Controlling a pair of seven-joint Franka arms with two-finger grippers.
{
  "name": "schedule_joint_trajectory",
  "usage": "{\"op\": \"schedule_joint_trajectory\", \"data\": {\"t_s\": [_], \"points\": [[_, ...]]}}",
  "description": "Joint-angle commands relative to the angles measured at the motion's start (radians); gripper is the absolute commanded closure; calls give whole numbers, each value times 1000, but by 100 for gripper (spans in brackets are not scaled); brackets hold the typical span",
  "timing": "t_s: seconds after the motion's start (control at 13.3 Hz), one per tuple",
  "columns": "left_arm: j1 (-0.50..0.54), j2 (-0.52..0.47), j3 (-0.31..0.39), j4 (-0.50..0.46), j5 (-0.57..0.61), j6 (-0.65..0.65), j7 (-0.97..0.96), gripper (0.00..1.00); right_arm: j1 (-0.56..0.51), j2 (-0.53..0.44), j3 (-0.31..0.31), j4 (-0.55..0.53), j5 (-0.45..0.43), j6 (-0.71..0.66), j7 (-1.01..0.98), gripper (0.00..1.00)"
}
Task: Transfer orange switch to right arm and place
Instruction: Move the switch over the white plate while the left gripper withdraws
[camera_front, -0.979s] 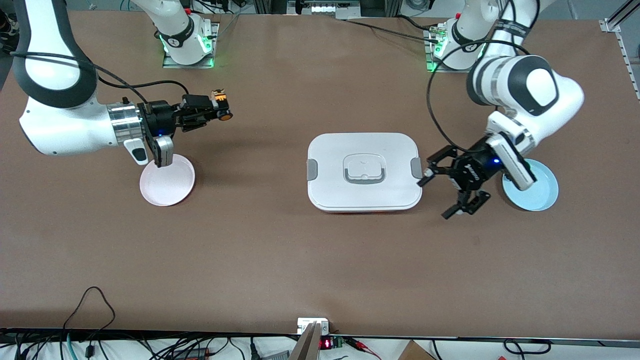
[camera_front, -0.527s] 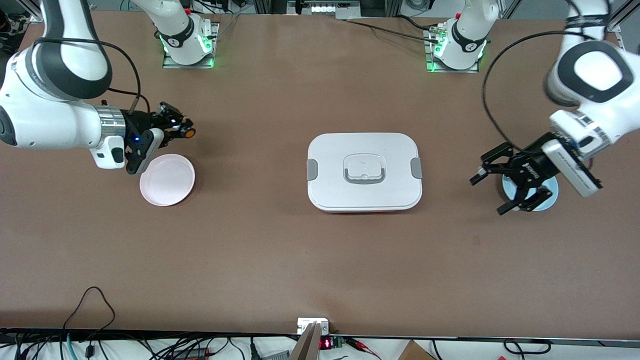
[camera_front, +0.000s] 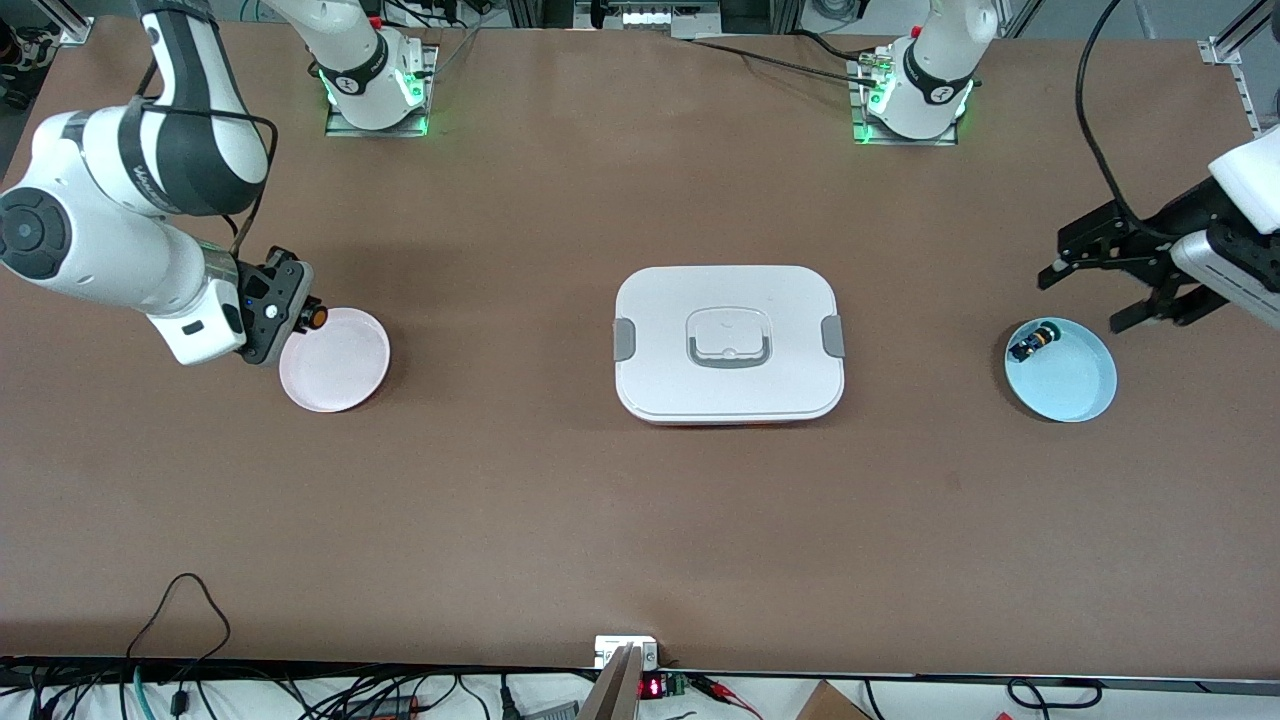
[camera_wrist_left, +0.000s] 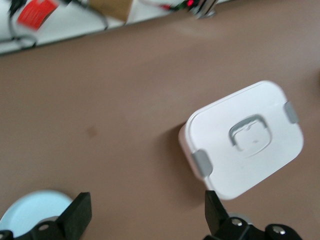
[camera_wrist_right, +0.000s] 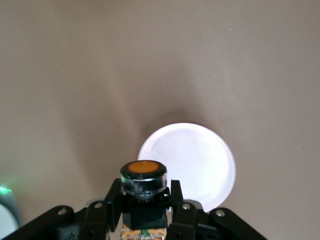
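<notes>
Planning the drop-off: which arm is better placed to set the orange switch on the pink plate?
The right. Its claw is shut on the orange switch at the pink plate's rim. The left claw is open near the blue plate, at the table's left-arm end.

No word, brand or label can be made out anywhere, bar some printed lettering on the dark band of the arm by the pink plate. The only other sign is a small red lit display (camera_front: 651, 688) at the counter's (camera_front: 560, 520) 6 o'clock edge, its digits unreadable.
</notes>
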Motion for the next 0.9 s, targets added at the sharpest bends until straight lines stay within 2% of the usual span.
{"op": "schedule_joint_trajectory", "data": {"t_s": [0.0, 0.15, 0.38, 0.83], "points": [[-54, -10, 16, 53, 205, -133, -230, 0, -6, -9, 6, -86, -23, 124, -104, 75], [-98, -31, 21, 55, 300, -193, -448, 0, -9, -6, 4, -132, -27, 203, -152, 75], [-109, -45, 27, 53, 316, -227, -670, 0, -36, 14, 6, -183, -58, 301, -238, 75], [-103, -42, 32, 44, 310, -175, -577, 0, -65, 89, 6, -195, -58, 378, -344, 75]]}}
